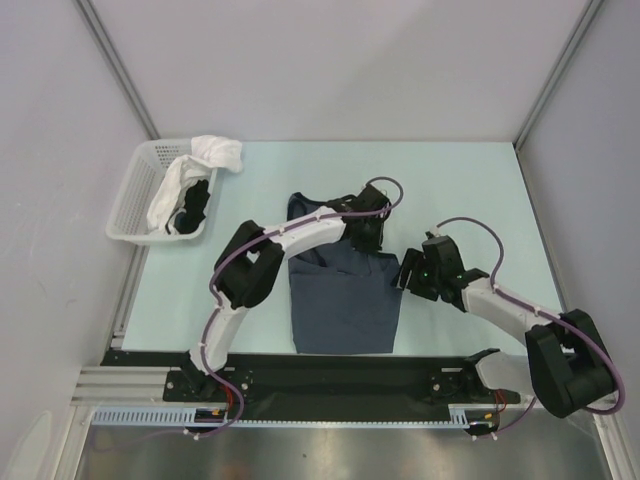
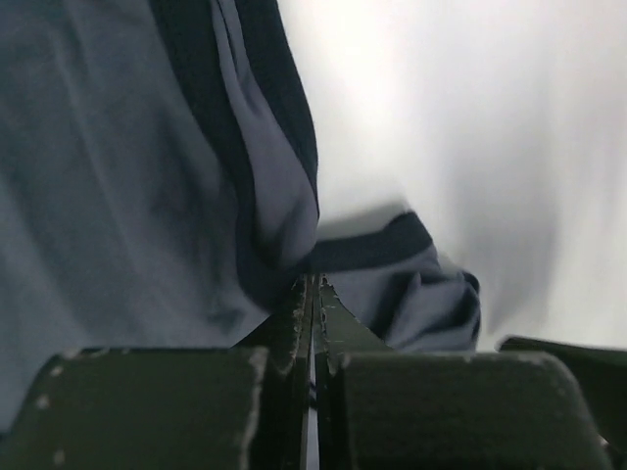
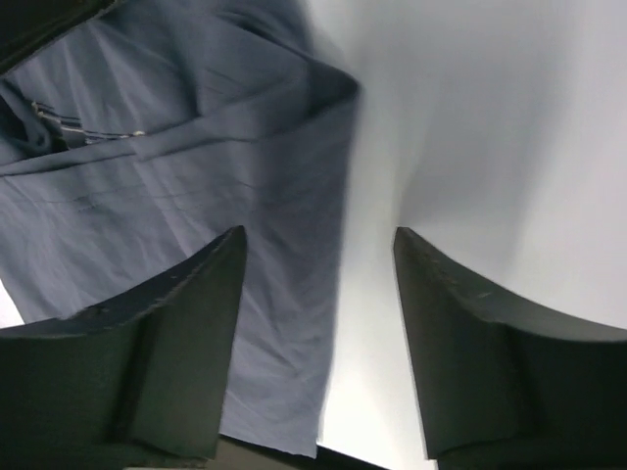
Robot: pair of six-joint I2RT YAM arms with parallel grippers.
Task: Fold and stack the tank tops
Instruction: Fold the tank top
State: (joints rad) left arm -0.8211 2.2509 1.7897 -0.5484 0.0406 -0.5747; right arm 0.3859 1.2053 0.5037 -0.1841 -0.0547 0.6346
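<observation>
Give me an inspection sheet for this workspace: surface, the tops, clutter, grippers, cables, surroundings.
Surface: pale green table, smooth.
Job's things: blue top lies spread mid-table, bunched at one strap; black top sits crumpled in the basket.
Clutter: white cloth draped over the basket's far rim.
Grippers: left gripper shut on the blue top's strap; right gripper open, straddling that top's right edge.
Cables: purple cables loop along both arms; no snag seen.
Surroundings: grey walls on three sides.
</observation>
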